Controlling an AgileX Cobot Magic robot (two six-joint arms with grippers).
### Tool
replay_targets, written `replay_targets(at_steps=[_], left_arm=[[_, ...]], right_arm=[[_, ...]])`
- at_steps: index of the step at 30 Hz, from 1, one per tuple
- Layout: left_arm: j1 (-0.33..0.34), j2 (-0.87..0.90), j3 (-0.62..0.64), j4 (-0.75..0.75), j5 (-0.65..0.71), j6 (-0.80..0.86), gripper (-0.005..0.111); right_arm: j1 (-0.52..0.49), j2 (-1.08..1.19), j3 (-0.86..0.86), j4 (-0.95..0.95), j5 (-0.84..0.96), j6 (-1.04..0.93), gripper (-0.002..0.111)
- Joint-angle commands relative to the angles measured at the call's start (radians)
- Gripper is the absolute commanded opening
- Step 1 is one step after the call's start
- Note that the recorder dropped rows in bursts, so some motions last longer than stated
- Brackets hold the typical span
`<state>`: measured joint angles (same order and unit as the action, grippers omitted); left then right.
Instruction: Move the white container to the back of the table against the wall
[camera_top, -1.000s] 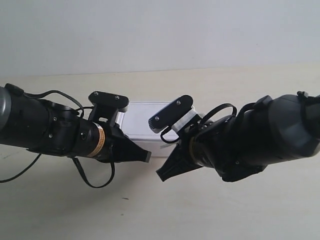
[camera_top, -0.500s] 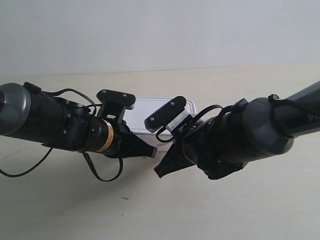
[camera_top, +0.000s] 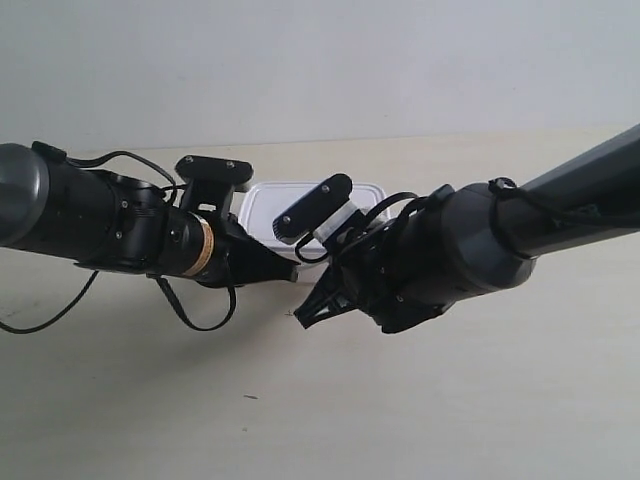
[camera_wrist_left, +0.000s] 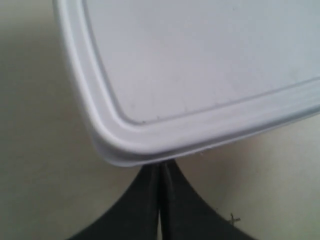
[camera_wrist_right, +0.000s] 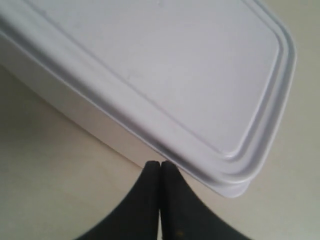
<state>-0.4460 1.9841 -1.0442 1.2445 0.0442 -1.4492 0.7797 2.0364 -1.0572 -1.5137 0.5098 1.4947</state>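
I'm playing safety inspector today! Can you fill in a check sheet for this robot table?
Surface: pale cream wood-grain table, few tiny dark specks.
Job's things: small white rectangular lidded plastic container lies between both arms; bare table separates it from the plain grey-white wall.
Clutter: nothing seen.
Grippers: left gripper shut, tips by container's corner; right gripper shut, tips by its side.
Cables: black cables loop off both arms.
Surroundings: nothing seen beyond the wall.

Plain pale grey-white wall (camera_top: 320, 60), cream wood-grain table (camera_top: 480, 400) meeting it, tiny dark speck (camera_top: 250, 397)
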Motion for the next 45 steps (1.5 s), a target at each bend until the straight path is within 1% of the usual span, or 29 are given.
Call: replay_targets(at_steps=[1, 5, 10, 21, 32, 41, 45], left_arm=[[0.005, 0.018, -0.032, 0.002, -0.003, -0.008, 0.000], [0.005, 0.052, -0.064, 0.002, -0.005, -0.008, 0.000], [0.005, 0.088, -0.097, 0.009, -0.003, -0.008, 0.000], [0.007, 0.120, -0.150, 0.019, -0.005, -0.006, 0.000], [0.007, 0.177, -0.218, 0.035, -0.009, -0.004, 0.000], [0.007, 0.204, -0.276, 0.061, -0.008, -0.004, 0.000], [0.007, 0.228, -0.309, 0.061, 0.002, -0.004, 0.000]], right_arm=[[-0.030, 0.005, -0.009, -0.014, -0.011, -0.009, 0.000], [-0.059, 0.005, -0.009, -0.014, -0.060, -0.009, 0.000], [-0.066, 0.005, -0.014, -0.055, -0.064, -0.009, 0.000], [-0.066, 0.088, -0.111, -0.065, 0.016, -0.013, 0.000], [-0.085, 0.162, -0.196, -0.063, 0.017, -0.063, 0.000], [-0.147, 0.164, -0.207, -0.119, -0.059, -0.046, 0.000], [-0.153, 0.173, -0.227, -0.126, -0.072, -0.034, 0.000]])
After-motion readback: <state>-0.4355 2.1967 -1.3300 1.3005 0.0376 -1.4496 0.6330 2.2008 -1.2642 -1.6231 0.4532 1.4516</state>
